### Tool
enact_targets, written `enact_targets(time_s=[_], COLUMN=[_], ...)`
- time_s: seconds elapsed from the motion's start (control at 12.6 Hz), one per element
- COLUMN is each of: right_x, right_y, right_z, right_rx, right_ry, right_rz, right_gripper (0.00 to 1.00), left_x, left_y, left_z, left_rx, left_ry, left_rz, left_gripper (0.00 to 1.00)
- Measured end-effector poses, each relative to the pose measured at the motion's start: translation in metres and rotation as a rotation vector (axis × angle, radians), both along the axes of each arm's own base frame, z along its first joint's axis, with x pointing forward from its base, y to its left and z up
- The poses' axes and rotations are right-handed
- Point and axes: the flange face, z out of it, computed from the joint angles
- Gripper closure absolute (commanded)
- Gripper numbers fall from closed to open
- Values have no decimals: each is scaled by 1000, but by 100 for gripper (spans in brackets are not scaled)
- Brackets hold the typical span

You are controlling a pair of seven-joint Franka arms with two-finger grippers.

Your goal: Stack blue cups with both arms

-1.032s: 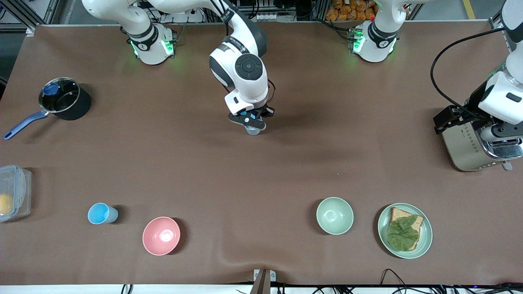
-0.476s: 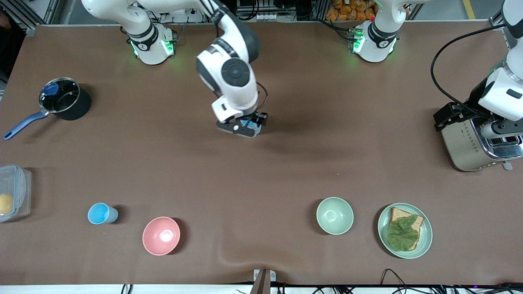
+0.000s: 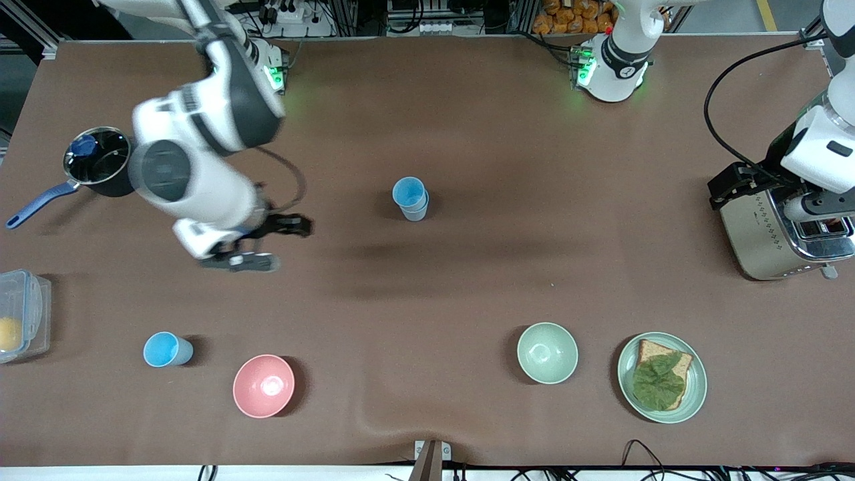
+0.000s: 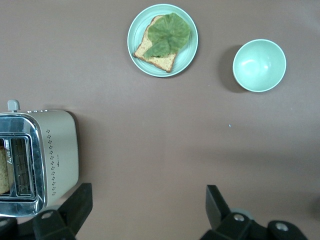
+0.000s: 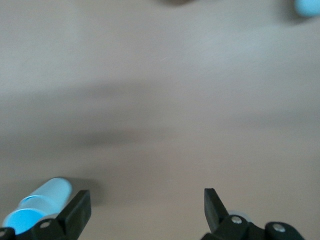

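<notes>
Two blue cups (image 3: 410, 198) stand nested in a stack at mid-table; the stack also shows in the right wrist view (image 5: 42, 204). A single blue cup (image 3: 167, 349) stands nearer the front camera toward the right arm's end, next to the pink bowl, and shows in the right wrist view (image 5: 307, 6). My right gripper (image 3: 270, 244) (image 5: 145, 210) is open and empty over bare table between the stack and the pot. My left gripper (image 3: 731, 194) (image 4: 149, 210) is open and empty, waiting beside the toaster.
A black pot (image 3: 100, 164) with a blue handle and a clear container (image 3: 23, 314) sit at the right arm's end. A pink bowl (image 3: 263, 385), a pale green bowl (image 3: 547, 352), a plate (image 3: 695, 394) with toast, and a toaster (image 3: 768, 240) are also here.
My right gripper opened, left its blue cup on the stack at mid-table, and swung away toward the right arm's end. The left arm has barely moved.
</notes>
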Motion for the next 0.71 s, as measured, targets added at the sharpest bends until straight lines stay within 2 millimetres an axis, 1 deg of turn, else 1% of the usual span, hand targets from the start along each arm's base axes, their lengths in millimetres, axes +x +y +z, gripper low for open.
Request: enact_targets(time_s=[0.16, 0.24, 0.32, 0.4, 0.48, 0.56, 0.71], right_x=[10, 12, 12, 8, 0, -11, -36], right_y=[-85, -122, -153, -179, -195, -200, -193], right_z=[21, 28, 36, 45, 57, 72, 109], right_rx=[19, 29, 35, 39, 34, 20, -2], right_ry=[-11, -23, -35, -40, -31, -19, -8], right_rz=[-1, 3, 2, -7, -13, -10, 13], right_gripper=[0, 0, 0, 0, 0, 0, 0], left_x=[-3, -8, -13, -18, -23, -29, -43], left_y=[-2, -4, -7, -11, -13, -17, -23], left_z=[3, 5, 7, 10, 15, 21, 29], left_rx=[1, 3, 6, 8, 10, 12, 17], left_ry=[6, 18, 38, 48, 48, 43, 34], left_rz=[-8, -17, -26, -33, -39, -46, -81], left_gripper=[0, 0, 0, 0, 0, 0, 0])
